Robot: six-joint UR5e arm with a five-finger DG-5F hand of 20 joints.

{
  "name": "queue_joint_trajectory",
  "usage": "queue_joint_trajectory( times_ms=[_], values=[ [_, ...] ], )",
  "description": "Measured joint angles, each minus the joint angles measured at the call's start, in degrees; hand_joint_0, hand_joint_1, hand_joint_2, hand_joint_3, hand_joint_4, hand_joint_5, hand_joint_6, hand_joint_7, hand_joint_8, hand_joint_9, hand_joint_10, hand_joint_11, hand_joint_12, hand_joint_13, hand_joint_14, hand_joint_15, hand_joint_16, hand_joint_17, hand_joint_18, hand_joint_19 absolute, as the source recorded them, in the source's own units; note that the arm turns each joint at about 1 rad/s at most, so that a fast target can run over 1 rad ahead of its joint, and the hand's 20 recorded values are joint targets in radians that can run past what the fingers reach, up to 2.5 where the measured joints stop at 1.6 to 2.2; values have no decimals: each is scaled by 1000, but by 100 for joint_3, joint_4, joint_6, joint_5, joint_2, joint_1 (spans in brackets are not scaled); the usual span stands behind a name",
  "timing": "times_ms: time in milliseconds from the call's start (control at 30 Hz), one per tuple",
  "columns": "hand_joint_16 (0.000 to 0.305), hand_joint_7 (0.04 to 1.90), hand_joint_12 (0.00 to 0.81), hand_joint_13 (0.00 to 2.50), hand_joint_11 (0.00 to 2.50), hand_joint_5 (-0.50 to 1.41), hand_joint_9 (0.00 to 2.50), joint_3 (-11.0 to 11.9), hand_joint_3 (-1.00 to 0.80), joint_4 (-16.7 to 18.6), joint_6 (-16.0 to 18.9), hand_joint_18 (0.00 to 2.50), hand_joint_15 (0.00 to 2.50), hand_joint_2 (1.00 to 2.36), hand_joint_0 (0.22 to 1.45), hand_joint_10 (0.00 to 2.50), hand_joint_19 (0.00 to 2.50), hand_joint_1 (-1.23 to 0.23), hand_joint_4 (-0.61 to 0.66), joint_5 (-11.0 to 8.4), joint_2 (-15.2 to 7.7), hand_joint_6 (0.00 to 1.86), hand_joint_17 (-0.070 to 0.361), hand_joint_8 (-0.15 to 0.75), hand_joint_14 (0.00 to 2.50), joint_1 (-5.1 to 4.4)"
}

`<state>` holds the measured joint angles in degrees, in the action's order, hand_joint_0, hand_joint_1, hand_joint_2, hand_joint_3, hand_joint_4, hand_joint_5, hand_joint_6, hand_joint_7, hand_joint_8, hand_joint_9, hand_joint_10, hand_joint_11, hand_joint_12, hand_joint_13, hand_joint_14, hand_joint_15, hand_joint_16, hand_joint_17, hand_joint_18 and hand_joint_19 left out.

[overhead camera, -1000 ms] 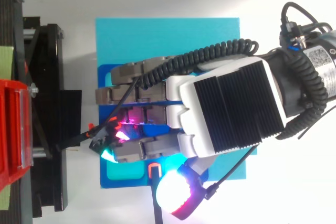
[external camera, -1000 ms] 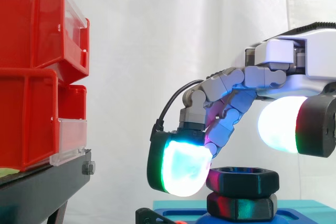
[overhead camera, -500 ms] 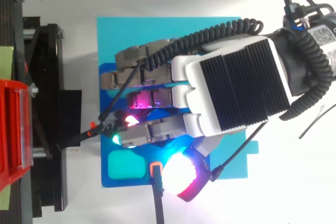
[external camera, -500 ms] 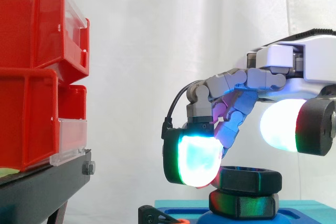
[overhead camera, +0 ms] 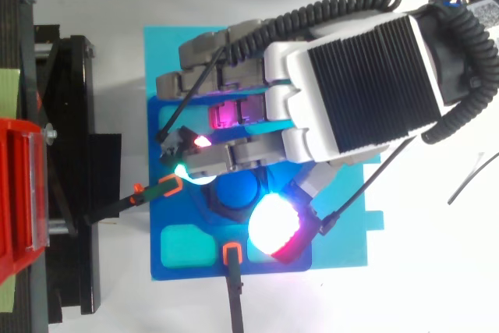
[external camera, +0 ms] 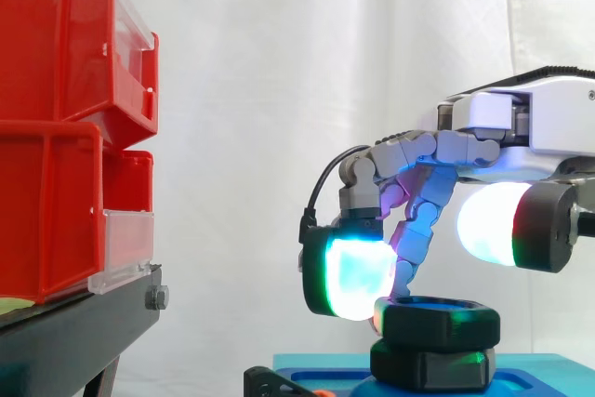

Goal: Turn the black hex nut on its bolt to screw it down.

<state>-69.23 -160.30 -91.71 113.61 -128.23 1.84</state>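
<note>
The black hex nut (external camera: 437, 323) sits on a blue bolt (overhead camera: 238, 189), above a second black hex piece (external camera: 432, 366). From above, the nut's dark rim (overhead camera: 207, 205) rings the bolt top. My hand (external camera: 521, 123) reaches in from the right, and its ribbed black back (overhead camera: 359, 76) shows from above. Its fingers curl down round the nut's left side. A cyan-green fingertip pad (external camera: 349, 276) touches the nut's upper left edge. The white thumb pad (external camera: 488, 225) hangs a little above the nut's right edge.
The bolt stands on a dark blue board (overhead camera: 265, 269) lying on a cyan plate (overhead camera: 179, 52). Two black clips with orange tips (overhead camera: 168, 187) (overhead camera: 231, 255) lie on the board by the nut. Stacked red bins (external camera: 56, 137) on a black stand (external camera: 74, 332) are at the left.
The hand has swung and shifted across the board, uncovering the blue bolt top. In the side view the cyan-green pad has moved right and up against the nut.
</note>
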Motion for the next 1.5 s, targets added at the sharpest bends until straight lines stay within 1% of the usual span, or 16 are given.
queue_joint_trajectory(
  times_ms=[167,267,400,500,533,567,600,700,733,833,933,1067,1267,1500],
  values=[
    [40,1316,286,643,149,18,1156,13,-500,42,-46,594,99,1000,527,6,354,-135,53,72,0,606,90,230,3,126],
    [40,1329,287,644,149,18,1156,52,-500,56,-47,595,103,1000,527,8,356,-136,61,114,0,601,89,230,4,175],
    [40,1347,285,647,146,20,1148,129,-500,26,-17,596,101,1000,528,6,353,-138,67,104,0,586,90,235,4,167],
    [40,1380,285,648,146,21,1148,249,-500,-59,5,587,101,1000,528,6,357,-138,66,35,0,566,90,232,4,133],
    [40,1399,285,648,145,22,1143,296,-500,-101,12,588,100,1000,528,5,365,-139,68,-2,0,551,89,231,4,118],
    [40,1475,286,648,149,28,1142,330,-500,-133,15,590,104,1000,527,5,364,-139,71,-31,0,500,89,234,4,104],
    [40,1471,287,648,145,29,1142,363,-500,-161,17,591,101,1000,528,6,361,-139,69,-68,0,500,89,231,3,88],
    [40,1359,289,646,146,17,1132,442,-500,-212,21,590,103,1000,528,5,358,-140,80,-216,1,503,90,229,5,5],
    [40,1344,288,646,143,15,1133,455,-500,-215,27,590,98,1000,528,5,355,-140,80,-267,0,503,90,230,4,-37],
    [40,1270,288,643,140,7,1120,475,-500,-213,70,588,96,1000,528,4,358,-141,87,-462,0,504,90,226,4,-228],
    [40,1191,289,641,136,1,1105,478,-500,-209,103,585,93,1000,528,5,355,-142,92,-590,-2,504,90,225,3,-341],
    [40,1076,288,637,129,-13,1097,472,-500,-224,116,582,95,1000,528,4,358,-143,113,-634,-1,505,90,224,4,-425],
    [40,925,289,637,102,-28,1077,362,-500,-210,125,584,99,1000,527,4,357,-148,107,-660,-4,504,90,223,3,-559],
    [40,823,285,635,59,-36,1050,229,-500,-121,127,578,94,1000,528,2,355,-152,88,-675,-5,503,90,217,3,-679]
  ],
)
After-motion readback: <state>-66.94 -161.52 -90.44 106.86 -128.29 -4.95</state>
